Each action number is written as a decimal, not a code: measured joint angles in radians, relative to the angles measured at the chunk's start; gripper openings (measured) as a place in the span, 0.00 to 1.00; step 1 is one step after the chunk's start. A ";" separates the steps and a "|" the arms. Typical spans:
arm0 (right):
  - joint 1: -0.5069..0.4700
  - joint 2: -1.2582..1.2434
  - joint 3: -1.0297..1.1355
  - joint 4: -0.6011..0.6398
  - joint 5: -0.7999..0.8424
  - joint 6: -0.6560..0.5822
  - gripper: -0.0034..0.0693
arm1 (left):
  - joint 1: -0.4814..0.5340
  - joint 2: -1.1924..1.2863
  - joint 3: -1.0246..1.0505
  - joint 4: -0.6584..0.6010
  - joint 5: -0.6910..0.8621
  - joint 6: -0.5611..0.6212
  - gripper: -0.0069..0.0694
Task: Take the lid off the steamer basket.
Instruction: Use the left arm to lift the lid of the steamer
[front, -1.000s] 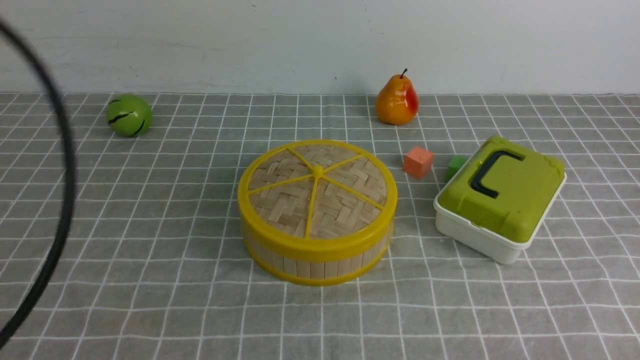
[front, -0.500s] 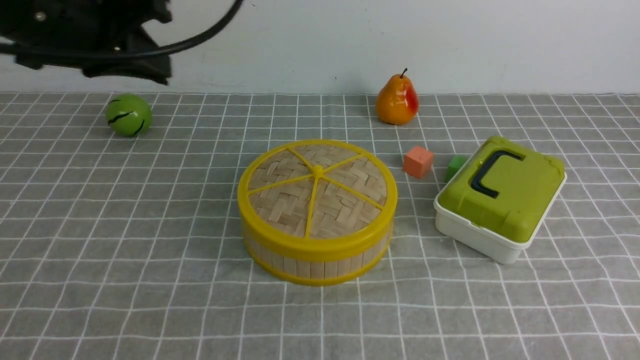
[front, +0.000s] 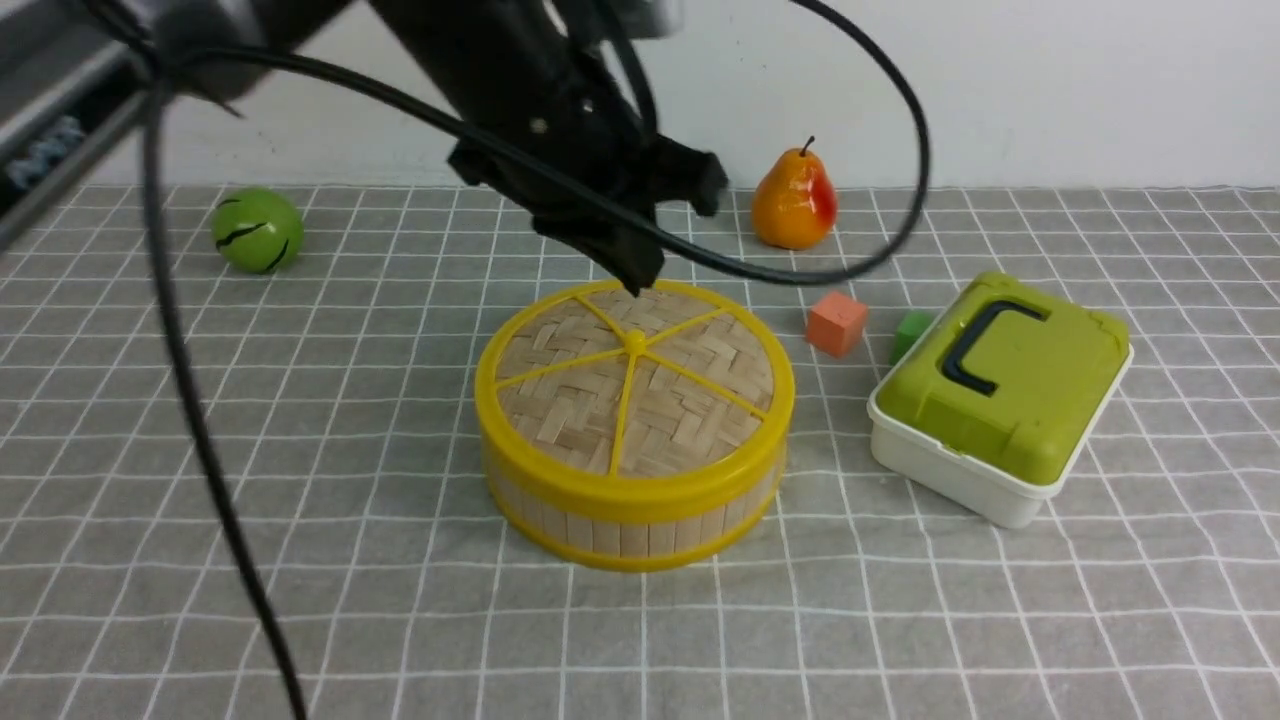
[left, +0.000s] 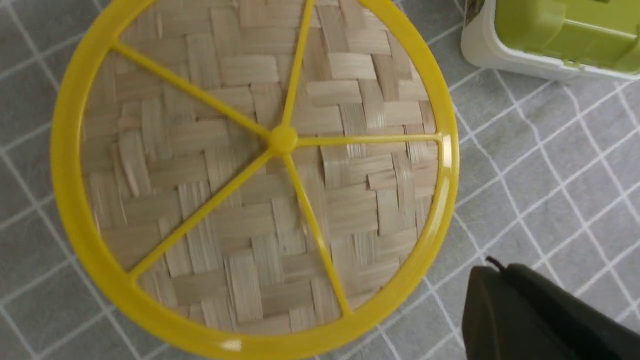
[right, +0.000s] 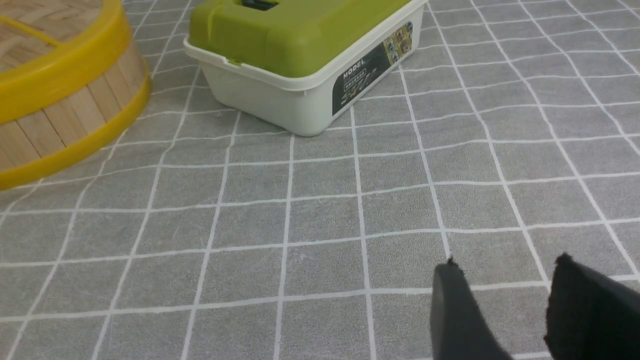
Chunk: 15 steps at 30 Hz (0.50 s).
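Observation:
The steamer basket (front: 630, 530) stands mid-table with the lid (front: 635, 380) seated on it, yellow rim, five spokes and centre knob showing. My left gripper (front: 635, 280) hangs over the lid's middle, well above it and not touching; its fingers are pressed together and hold nothing. In the left wrist view the lid (left: 250, 165) fills the picture and the left gripper (left: 487, 265) appears just outside the rim. My right gripper (right: 507, 262) is open and empty, low over the cloth; that view shows the basket's wall (right: 60, 125). It is out of the front view.
A white box with a green top (front: 1000, 395) sits right of the basket, with an orange cube (front: 836, 324) and a green cube (front: 910, 332) behind it. A pear (front: 795, 200) and a green ball (front: 257, 230) stand at the back. Black cables (front: 190, 400) hang on the left.
My left arm has swung in from the upper left and now sits well above the lid's middle. The basket and lid have not moved.

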<state>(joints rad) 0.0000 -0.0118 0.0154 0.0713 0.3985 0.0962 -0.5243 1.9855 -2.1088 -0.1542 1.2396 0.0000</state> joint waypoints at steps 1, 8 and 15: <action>0.000 0.000 0.000 0.000 0.000 0.000 0.38 | -0.019 0.024 -0.021 0.042 -0.006 0.000 0.08; 0.000 0.000 0.000 0.000 0.000 0.000 0.38 | -0.084 0.154 -0.056 0.322 -0.069 -0.023 0.22; 0.000 0.000 0.000 0.000 0.000 0.000 0.38 | -0.084 0.221 -0.056 0.377 -0.117 -0.119 0.44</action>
<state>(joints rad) 0.0000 -0.0118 0.0154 0.0713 0.3985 0.0962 -0.6088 2.2062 -2.1647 0.2224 1.1228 -0.1186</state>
